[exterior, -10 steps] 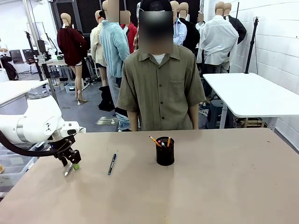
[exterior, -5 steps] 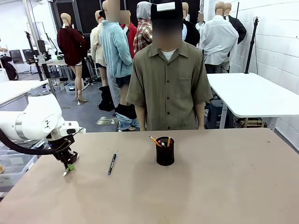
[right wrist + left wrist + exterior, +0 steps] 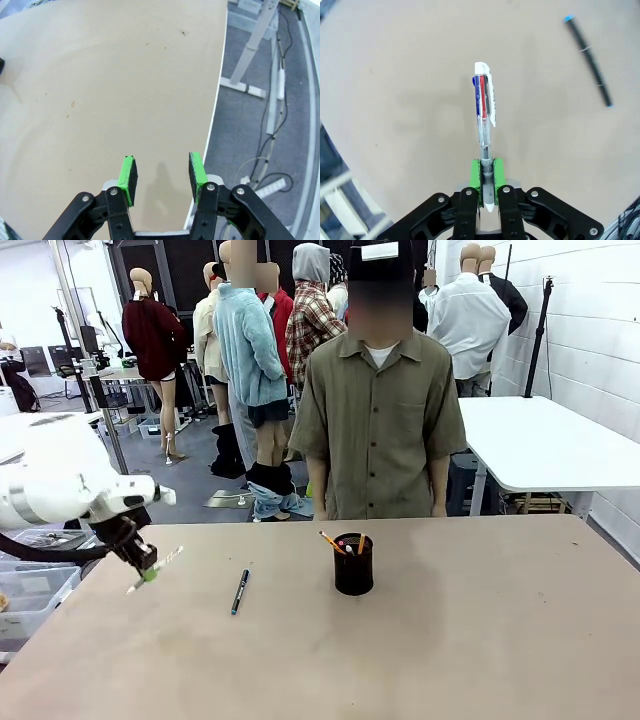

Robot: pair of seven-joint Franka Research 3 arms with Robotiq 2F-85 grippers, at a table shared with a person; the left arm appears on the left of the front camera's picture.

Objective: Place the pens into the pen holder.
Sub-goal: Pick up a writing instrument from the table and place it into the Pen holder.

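Green pads [image 3: 475,172] of the left gripper [image 3: 148,572] are clenched on the tip end of a white-and-clear plastic pen [image 3: 485,95], held slanted above the tan bench [image 3: 480,640]. It is best carried over the slim dark pen [image 3: 240,591] lying flat, turned upright above the black mesh cylindrical pen holder [image 3: 353,568], then lowered before release. The right gripper [image 3: 162,175] hangs parted and empty.

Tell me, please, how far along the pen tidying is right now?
Done: a few pens already stand in the pen holder. In hand: the left gripper is shut on the white pen, holding it above the table. Left: that pen must go into the holder, and the dark pen lies on the table to the holder's left. The right gripper is open and empty.
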